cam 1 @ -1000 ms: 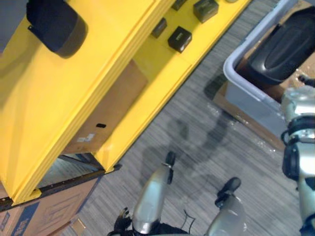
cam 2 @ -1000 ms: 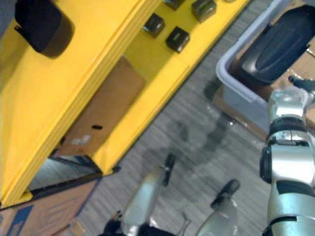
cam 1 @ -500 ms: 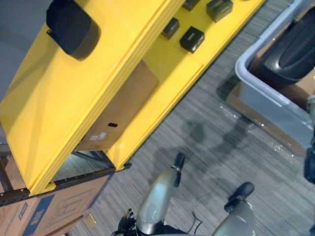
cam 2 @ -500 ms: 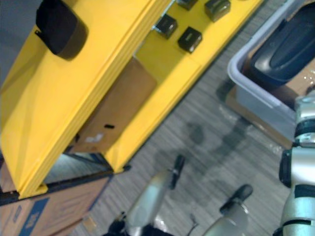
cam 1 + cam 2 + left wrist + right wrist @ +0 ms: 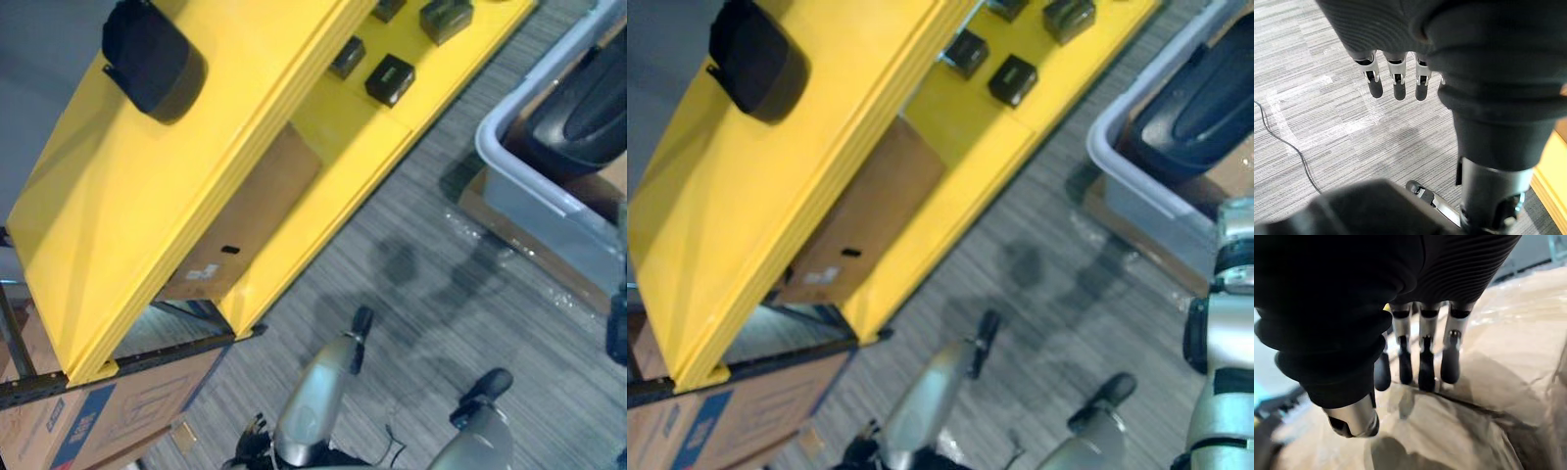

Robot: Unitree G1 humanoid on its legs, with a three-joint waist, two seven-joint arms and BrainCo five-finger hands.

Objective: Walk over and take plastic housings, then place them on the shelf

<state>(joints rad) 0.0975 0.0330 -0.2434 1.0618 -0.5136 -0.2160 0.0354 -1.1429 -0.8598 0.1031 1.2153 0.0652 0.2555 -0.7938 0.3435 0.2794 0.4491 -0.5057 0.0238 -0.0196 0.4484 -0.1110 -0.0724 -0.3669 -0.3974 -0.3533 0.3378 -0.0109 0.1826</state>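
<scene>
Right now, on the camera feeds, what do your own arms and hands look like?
The left hand and right hand look alike: a row of silver fingers with dark rounded tips, under a dark ribbed cover over the back of the hand and wrist. The right arm is silver-grey, built of rounded segments with black bands between them. I see no markings.

The top board of the yellow metal shelf (image 5: 147, 196) is mostly free; one black rounded plastic housing (image 5: 152, 59) lies near one end of it. On the lower yellow board, small black boxes (image 5: 390, 78) take one part and a brown cardboard box takes another. The brown cardboard box (image 5: 245, 225) sits under the top board. Between the shelf and the grey plastic bin (image 5: 549, 220) runs a strip of open grey carpet floor (image 5: 411, 284). A large black housing (image 5: 588, 108) occupies the bin.
</scene>
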